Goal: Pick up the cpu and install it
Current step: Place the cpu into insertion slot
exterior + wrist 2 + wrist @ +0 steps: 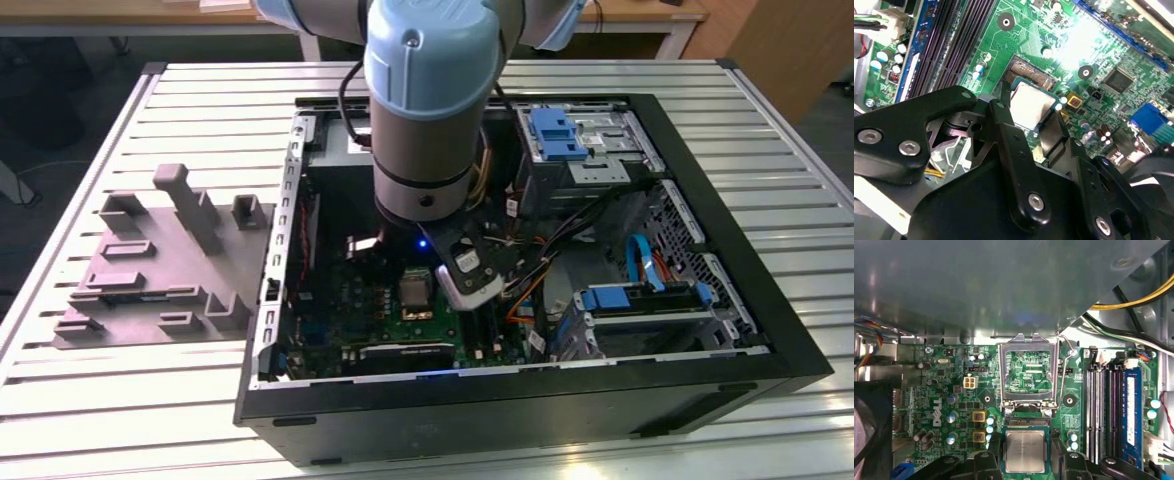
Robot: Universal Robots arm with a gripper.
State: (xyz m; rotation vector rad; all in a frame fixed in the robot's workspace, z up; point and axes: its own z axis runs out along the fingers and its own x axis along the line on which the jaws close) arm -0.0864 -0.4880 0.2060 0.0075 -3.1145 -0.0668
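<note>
We find the arm reaching down into the open computer case, with the gripper low over the green motherboard. The cpu lies between the fingers, silver top upward, right at the socket. The fingers bear on two opposite edges of the chip, so we judge the pincer clamped on it. The socket's metal load frame stands hinged open beyond the chip. A strip of the socket's contact field shows past one edge of the cpu, and we cannot tell whether the chip is seated or held just above it.

Hazards noted:
- A chip that goes down offset or tilted would bend the socket's contacts.
- A wrong rotation would defeat the keying.
- The fingers stand near the small capacitors beside the socket and could strike them.
- The open frame could drop onto the fingers.
</note>
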